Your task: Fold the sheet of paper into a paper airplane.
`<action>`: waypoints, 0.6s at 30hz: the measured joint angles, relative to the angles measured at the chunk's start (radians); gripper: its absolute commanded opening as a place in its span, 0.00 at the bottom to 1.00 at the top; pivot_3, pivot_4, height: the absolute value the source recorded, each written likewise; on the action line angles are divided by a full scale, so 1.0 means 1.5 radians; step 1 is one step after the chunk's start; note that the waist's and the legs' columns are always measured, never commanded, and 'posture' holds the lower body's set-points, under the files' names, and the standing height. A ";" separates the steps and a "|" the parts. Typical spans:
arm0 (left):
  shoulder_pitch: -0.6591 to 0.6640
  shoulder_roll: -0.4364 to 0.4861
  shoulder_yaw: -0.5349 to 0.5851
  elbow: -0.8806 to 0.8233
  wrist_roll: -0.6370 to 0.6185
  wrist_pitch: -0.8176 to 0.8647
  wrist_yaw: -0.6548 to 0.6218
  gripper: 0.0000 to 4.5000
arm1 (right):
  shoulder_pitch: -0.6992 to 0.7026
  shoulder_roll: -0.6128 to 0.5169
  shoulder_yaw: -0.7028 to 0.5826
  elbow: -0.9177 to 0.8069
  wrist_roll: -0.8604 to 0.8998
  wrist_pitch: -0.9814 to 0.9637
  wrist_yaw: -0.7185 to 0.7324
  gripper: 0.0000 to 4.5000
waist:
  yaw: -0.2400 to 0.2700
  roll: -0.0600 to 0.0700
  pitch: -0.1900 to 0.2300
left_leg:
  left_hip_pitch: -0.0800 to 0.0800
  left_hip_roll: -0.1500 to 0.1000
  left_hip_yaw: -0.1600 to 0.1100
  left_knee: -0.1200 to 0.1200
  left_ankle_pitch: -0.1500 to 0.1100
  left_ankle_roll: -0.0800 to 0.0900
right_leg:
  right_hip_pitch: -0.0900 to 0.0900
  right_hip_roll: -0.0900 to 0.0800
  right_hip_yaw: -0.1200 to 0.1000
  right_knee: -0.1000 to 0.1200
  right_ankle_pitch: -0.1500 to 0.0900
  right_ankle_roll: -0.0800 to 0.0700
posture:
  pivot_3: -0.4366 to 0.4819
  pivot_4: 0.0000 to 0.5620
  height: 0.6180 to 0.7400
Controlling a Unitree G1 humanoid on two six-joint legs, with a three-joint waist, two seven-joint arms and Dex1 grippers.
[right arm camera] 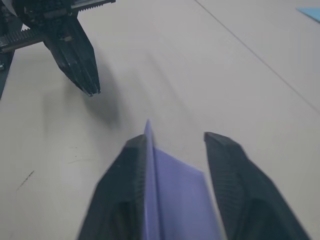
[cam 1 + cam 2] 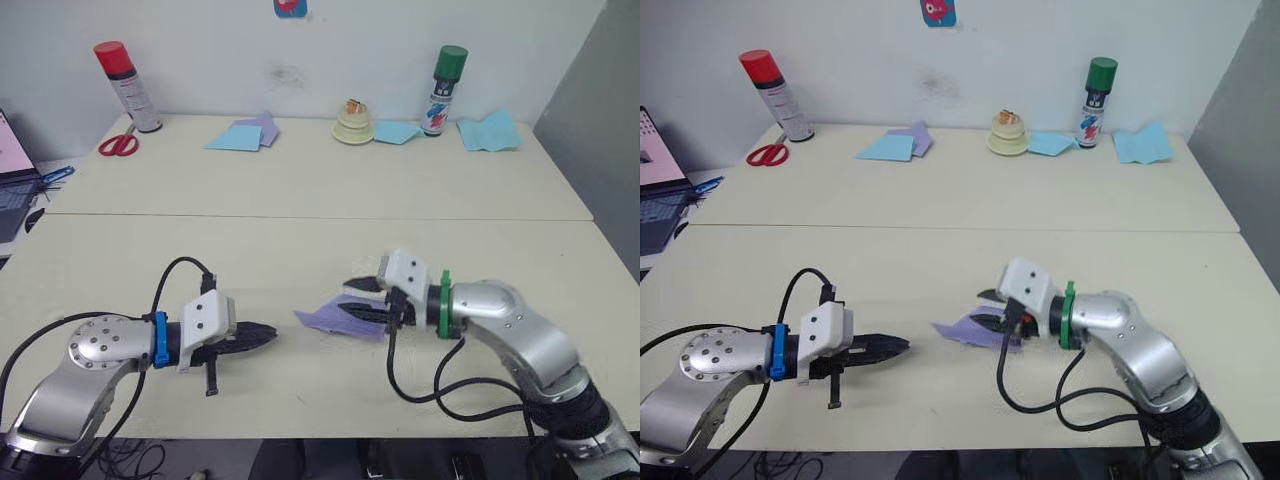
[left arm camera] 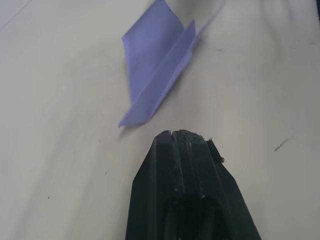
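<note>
So the paper airplane (image 2: 340, 318) is pretty much done by the look of it — a small pointed lavender shape lying on the counter (image 2: 300, 250) near the front edge, between the two arms. Its long axis runs roughly side to side, nose pointing toward the robot's left, tail end at the right claw (image 2: 372, 300).

The right claw has its fingers apart, and the plane's rear sits in the gap between them, leaning against one finger. In the right wrist view the fingers clearly aren't pressed on the paper, so I'd call it loose rather than gripped.

The left claw (image 2: 262, 337) has its fingers pressed together on nothing, tip aimed at the plane's nose, near it but with a gap of bare counter between. So the right arm is the closer one — whatever comes next, that's my guess for which does it.

No containers in play here, only spray cans, scissors, a small cake-like stack, and light blue and lavender papers (image 2: 235, 138) along the back.
</note>
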 measured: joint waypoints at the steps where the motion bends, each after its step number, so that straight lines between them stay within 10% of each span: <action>1: 0.000 0.003 0.005 -0.007 -0.007 0.009 -0.001 0.00 | -0.010 -0.001 0.000 0.008 0.005 0.003 0.005 0.55 | 0.000 0.000 0.000 | 0.000 0.000 0.000 0.000 0.000 0.000 | 0.000 0.000 0.000 0.000 0.000 0.000 | 0.48 0.27 0.88; 18: 0.004 0.010 0.016 -0.047 -0.027 0.054 0.015 0.00 | -0.008 0.008 0.120 0.121 -0.099 -0.128 0.035 0.55 | 0.000 0.000 0.000 | -0.001 0.000 0.001 0.000 0.000 0.000 | -0.001 0.001 0.001 0.000 -0.001 -0.001 | 0.48 0.27 0.88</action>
